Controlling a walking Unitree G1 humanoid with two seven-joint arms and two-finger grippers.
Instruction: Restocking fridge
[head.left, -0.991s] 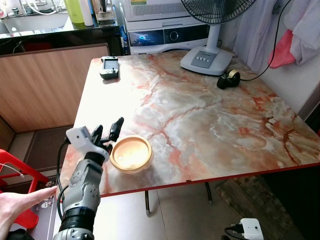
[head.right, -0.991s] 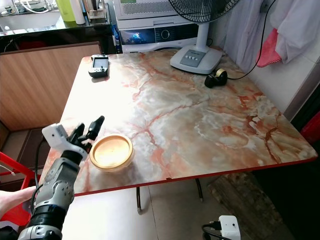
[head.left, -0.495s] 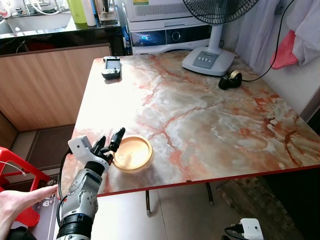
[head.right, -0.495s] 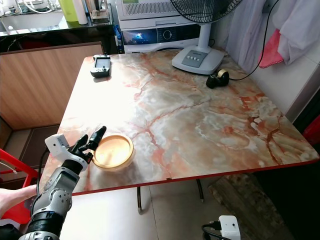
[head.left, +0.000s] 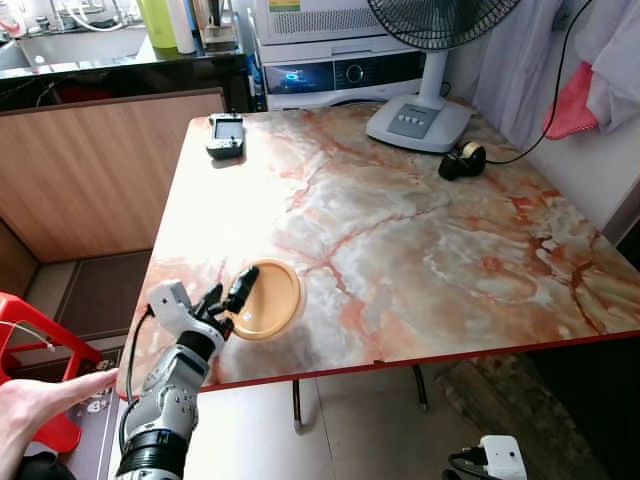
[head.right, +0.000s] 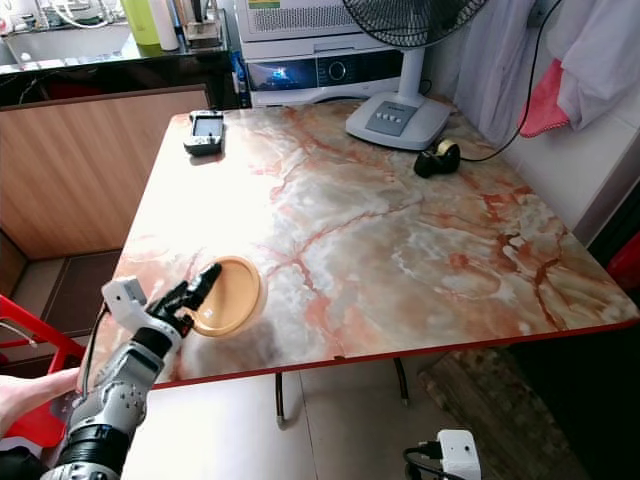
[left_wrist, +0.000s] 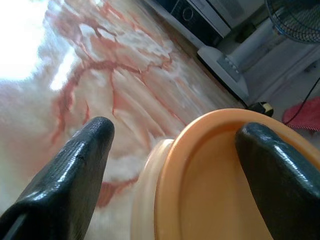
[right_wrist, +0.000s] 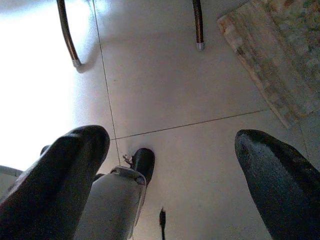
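Note:
A shallow orange bowl (head.left: 268, 298) rests near the front left corner of the marble table (head.left: 420, 250), looking tipped up on its left side. My left gripper (head.left: 232, 292) reaches in from the table's front left edge and is open. In the left wrist view one black finger (left_wrist: 75, 170) stands outside the bowl's (left_wrist: 215, 190) wall with a gap, and the other finger (left_wrist: 280, 175) is inside the rim. My right gripper (right_wrist: 170, 190) hangs open over the tiled floor.
A fan base (head.left: 418, 120), a dark tape roll (head.left: 462, 160) and a handheld device (head.left: 226, 135) sit at the table's far side. A person's hand (head.left: 40, 405) and a red stool (head.left: 30, 340) are at the lower left. The white camera housing on my right wrist shows above the floor.
My left gripper has moved down and a little to the right so that its fingers straddle the bowl's rim. The bowl, flat before, now looks tilted and nudged slightly.

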